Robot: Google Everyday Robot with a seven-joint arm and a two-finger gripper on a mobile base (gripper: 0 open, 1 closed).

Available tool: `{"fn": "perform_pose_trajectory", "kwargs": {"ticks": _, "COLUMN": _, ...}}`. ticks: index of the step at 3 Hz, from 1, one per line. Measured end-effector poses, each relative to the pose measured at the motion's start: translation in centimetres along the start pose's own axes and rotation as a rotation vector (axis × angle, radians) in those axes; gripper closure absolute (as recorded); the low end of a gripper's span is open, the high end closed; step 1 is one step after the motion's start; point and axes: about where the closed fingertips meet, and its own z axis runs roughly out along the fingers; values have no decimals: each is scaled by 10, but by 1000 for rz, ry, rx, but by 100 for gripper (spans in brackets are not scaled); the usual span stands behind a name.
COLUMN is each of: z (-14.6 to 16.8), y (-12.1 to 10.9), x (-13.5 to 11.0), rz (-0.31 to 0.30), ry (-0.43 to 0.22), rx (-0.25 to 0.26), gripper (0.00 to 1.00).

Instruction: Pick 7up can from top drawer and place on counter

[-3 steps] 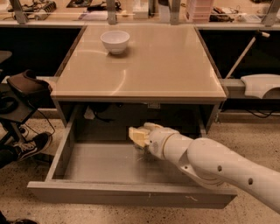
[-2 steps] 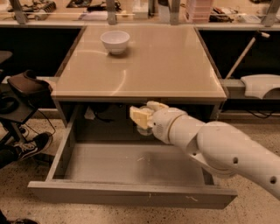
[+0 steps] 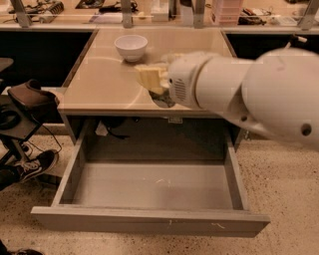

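Observation:
My gripper (image 3: 151, 79) is over the front part of the counter (image 3: 99, 84), its pale yellow fingers (image 3: 147, 74) pointing left. It is shut on the 7up can (image 3: 163, 101), of which only a dark mottled part shows under the fingers; the rest is hidden behind the big white wrist and arm (image 3: 239, 89). The can hangs at about the counter's front edge. The top drawer (image 3: 149, 221) is pulled wide open below, and its grey floor is bare.
A white bowl (image 3: 131, 46) stands at the counter's back left. A cluttered shelf with metal posts (image 3: 127, 12) runs behind. A black chair with a bag (image 3: 27, 102) and a shoe (image 3: 32, 167) are at the left. Cables (image 3: 107, 130) hang under the counter.
The gripper has risen out of the drawer and now sits over the counter's front edge, carrying the can. The arm fills more of the right side of the view.

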Motion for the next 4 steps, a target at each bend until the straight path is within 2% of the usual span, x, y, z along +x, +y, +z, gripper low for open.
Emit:
{"fn": "perform_pose_trajectory", "kwargs": {"ticks": 1, "z": -6, "y": 19, "x": -19, "rz": -61, "ry": 42, "rx": -4, "gripper": 100}}
{"fn": "perform_pose_trajectory", "kwargs": {"ticks": 2, "z": -1, "y": 9, "x": -16, "rz": -23, "ry": 46, "rx": -7, "gripper": 100}}
{"fn": "perform_pose_trajectory", "kwargs": {"ticks": 3, "z": 21, "y": -36, "x": -10, "rz": 66, "ry": 92, "rx": -49, "gripper": 100}}
{"fn": "perform_pose_trajectory", "kwargs": {"ticks": 4, "z": 66, "y": -98, "x": 17, "rz": 159, "ry": 208, "rx": -92, "gripper": 100}}
